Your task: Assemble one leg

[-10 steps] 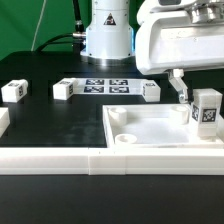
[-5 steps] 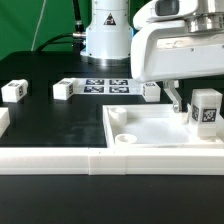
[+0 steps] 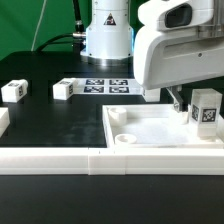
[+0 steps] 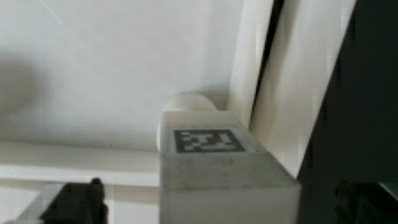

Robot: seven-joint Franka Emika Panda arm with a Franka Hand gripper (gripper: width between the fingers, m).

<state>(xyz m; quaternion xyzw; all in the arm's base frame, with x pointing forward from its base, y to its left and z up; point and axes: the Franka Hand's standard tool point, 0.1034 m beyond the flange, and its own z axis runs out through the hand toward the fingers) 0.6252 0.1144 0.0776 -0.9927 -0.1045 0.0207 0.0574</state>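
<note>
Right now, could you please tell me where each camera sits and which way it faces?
Exterior view: off the arm, low, facing across the table toward the robot's base; the arm and gripper show.
Wrist view: on the wrist, looking down at the leg; two dark fingertips show.
Shared: the leg and the white tray-like piece.

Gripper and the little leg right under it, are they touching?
Cannot tell. In the wrist view one finger of the gripper shows a gap beside the leg; the other side is too dark.
</note>
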